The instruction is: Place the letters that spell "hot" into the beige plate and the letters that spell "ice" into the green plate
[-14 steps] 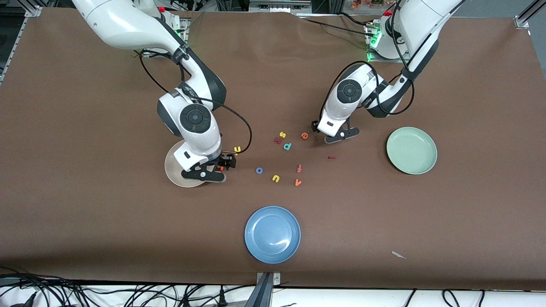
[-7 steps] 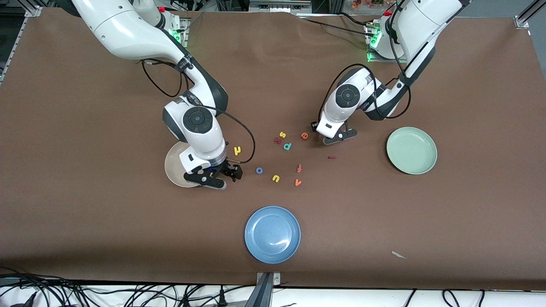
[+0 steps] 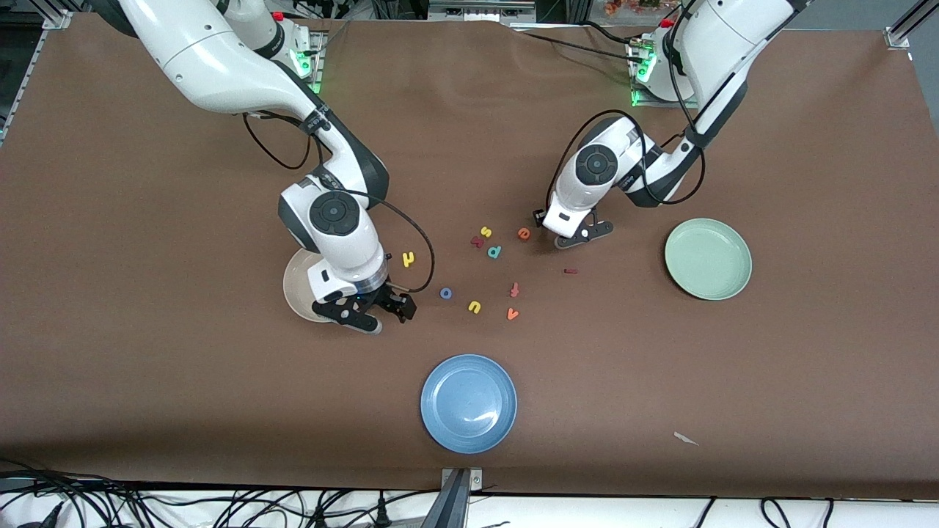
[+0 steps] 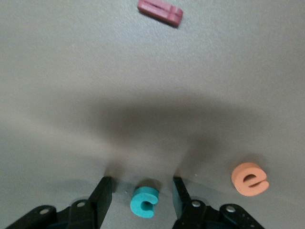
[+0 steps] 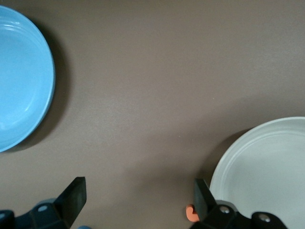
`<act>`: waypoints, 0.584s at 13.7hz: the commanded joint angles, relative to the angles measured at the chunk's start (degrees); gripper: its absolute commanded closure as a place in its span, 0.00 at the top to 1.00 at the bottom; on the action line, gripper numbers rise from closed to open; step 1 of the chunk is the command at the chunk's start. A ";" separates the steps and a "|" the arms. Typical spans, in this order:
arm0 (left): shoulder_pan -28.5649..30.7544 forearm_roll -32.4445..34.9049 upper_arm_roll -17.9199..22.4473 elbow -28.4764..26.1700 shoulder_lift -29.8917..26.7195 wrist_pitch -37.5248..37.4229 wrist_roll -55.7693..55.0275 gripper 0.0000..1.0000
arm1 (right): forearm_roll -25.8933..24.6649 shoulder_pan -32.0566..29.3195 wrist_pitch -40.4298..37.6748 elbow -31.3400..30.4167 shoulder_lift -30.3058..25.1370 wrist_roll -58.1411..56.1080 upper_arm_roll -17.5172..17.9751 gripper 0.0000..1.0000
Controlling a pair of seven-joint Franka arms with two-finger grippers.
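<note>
My left gripper is low on the table and open, one finger on each side of the teal c with a gap on both sides. The orange e lies beside it and the dark red i a little nearer the front camera. The green plate holds nothing. My right gripper is wide open beside the beige plate. A small orange piece shows by one finger at the plate's rim. The yellow h and blue o lie close by. An orange-red cross-like letter lies mid-table; which of the two is the t I cannot tell.
The blue plate sits nearer the front camera. Loose letters mid-table: yellow u, orange v, teal p, yellow s, a dark red letter. A paper scrap lies near the front edge.
My right gripper has moved slightly toward the front camera, still at the beige plate's edge. My left gripper's fingers have narrowed and the arm shifted slightly.
</note>
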 commanded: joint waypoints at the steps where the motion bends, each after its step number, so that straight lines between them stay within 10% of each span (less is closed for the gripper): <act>1: -1.45 0.88 -0.14 1.32 1.17 -0.13 -2.70 0.61 | -2.59 0.62 0.49 1.16 1.46 3.35 0.37 1.00; 8: -1.10 1.05 -0.05 1.32 1.26 -0.13 -1.82 0.46 | -3.30 1.15 -0.13 -10.34 -4.33 3.27 0.81 1.00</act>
